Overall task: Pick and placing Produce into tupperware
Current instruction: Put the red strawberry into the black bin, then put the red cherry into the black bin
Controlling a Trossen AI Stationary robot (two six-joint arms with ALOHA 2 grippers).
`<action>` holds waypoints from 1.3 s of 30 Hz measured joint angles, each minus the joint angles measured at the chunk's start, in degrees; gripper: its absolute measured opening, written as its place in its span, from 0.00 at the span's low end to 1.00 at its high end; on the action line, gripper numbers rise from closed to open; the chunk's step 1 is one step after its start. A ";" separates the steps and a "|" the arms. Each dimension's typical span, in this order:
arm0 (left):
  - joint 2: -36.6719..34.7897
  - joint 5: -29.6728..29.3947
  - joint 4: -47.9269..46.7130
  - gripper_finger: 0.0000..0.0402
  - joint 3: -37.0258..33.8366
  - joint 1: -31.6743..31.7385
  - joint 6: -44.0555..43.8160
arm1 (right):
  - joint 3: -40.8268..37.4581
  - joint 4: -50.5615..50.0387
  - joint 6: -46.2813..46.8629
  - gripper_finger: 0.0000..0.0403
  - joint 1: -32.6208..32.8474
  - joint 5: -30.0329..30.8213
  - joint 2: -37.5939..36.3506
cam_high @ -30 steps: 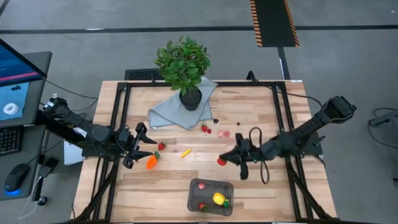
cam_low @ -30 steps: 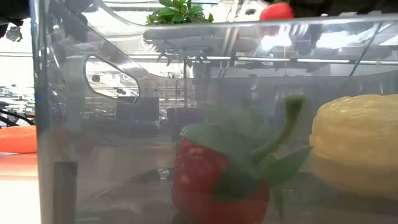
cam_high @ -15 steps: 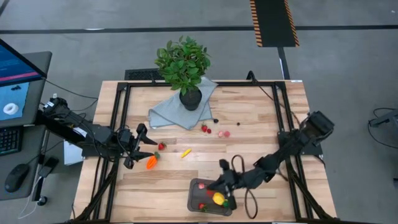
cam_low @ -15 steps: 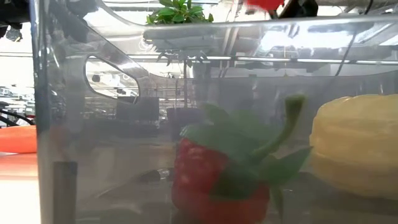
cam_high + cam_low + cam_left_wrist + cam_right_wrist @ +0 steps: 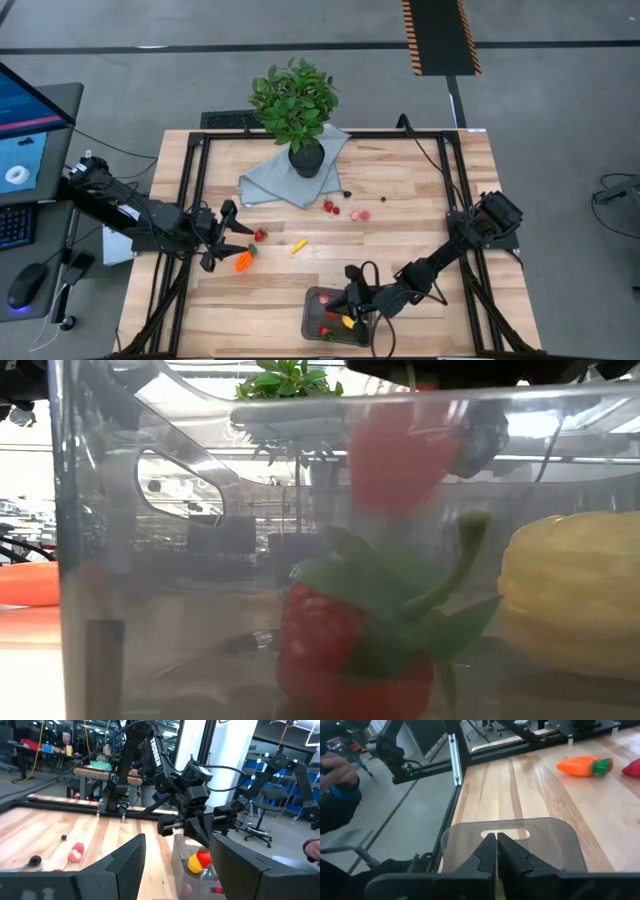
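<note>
The clear tupperware (image 5: 338,317) sits near the counter's (image 5: 420,200) front edge, holding a lemon (image 5: 575,595), a strawberry (image 5: 350,650) and another red piece. Right pincer (image 5: 347,303), closed, hovers above it. Left pincer (image 5: 240,242) stands open by the carrot (image 5: 243,261).

White capital lettering reading "TROSSEN" runs lengthwise along the dark upper link of the right arm (image 5: 152,757), seen from the left wrist camera as that arm reaches over the table. Nothing else is legible: a monitor (image 5: 25,120) at the nine o'clock edge of the overhead view shows a blue screen with marks too small to read, and the striped floor strip (image 5: 438,35) at twelve o'clock carries no lettering.
</note>
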 joint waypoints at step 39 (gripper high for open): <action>17.67 -18.68 5.79 0.52 -0.02 5.25 -8.83 | -0.28 -12.88 -18.01 0.41 -11.42 1.97 -18.77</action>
